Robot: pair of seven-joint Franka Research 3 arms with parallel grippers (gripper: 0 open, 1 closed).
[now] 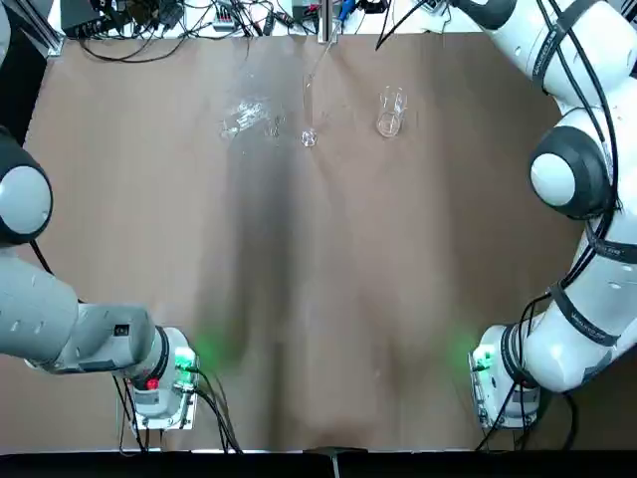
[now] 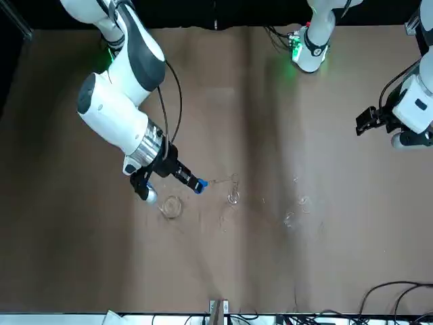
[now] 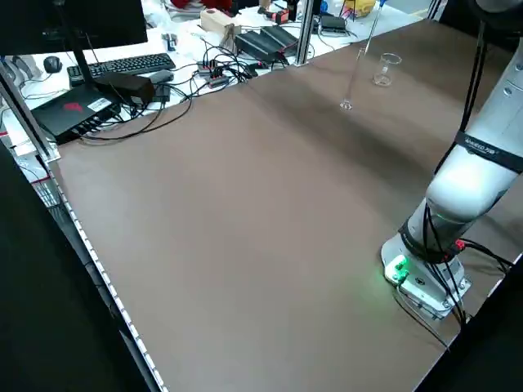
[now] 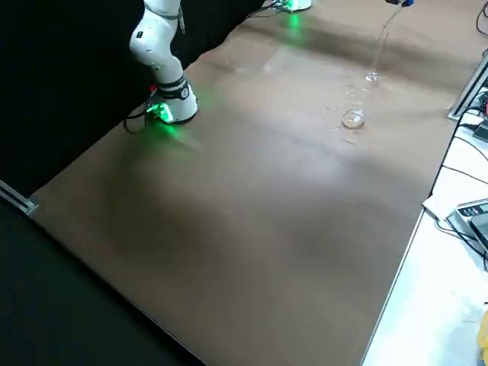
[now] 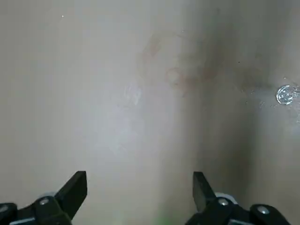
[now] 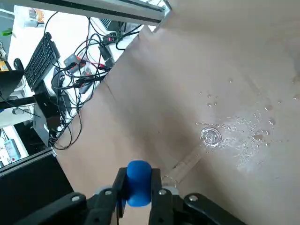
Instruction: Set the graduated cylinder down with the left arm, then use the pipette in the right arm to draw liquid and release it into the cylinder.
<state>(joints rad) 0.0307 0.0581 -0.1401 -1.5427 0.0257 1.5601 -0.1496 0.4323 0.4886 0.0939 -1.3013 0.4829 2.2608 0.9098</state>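
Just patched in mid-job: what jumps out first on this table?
The right gripper holds the blue-bulbed pipette over the upright graduated cylinder at the table's far middle. A beaker stands beside it; the left gripper hangs open, well away.

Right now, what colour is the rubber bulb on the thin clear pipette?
Bright blue; the bulb of the pipette shows best in the right wrist view, pinched in the right gripper.

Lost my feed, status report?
Right gripper shut on blue-bulbed pipette over tall glass cylinder. Left gripper open, parked. Short beaker alongside.
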